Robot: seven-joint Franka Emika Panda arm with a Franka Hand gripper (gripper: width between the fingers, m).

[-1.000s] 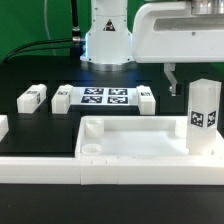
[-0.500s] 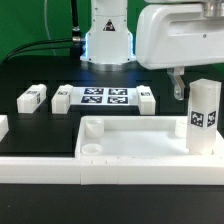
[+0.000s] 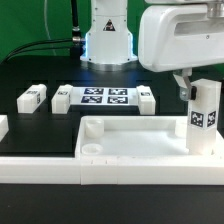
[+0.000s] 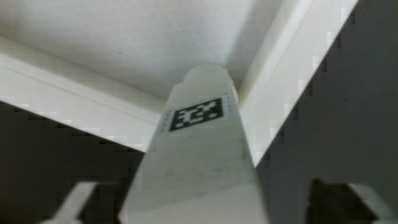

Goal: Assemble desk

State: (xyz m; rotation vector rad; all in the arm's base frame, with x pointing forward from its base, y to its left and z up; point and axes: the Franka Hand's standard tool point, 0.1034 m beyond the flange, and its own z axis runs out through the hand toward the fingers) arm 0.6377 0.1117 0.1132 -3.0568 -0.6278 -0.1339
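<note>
The white desk top [image 3: 120, 157] lies as a tray near the front, and its rim [image 4: 71, 85] also shows in the wrist view. One square leg [image 3: 203, 118] stands upright in the tray's corner on the exterior view's right, tag facing out. My gripper [image 3: 197, 90] is at the top of this leg, with one finger [image 3: 184, 88] beside it. In the wrist view the leg [image 4: 199, 140] runs between my gripper's [image 4: 205, 205] fingers [image 4: 71, 205]. A dark gap shows on each side, so the jaws are open and not touching it.
Three loose legs [image 3: 33, 97] [image 3: 62, 98] [image 3: 146, 98] lie on the black table around the marker board [image 3: 104, 97], and another white part [image 3: 2, 125] sits at the left edge. A low white border wall [image 3: 40, 165] runs along the front. The robot base [image 3: 108, 40] stands behind.
The gripper has turned at the upright leg's top. The leg and the tray have not moved.
</note>
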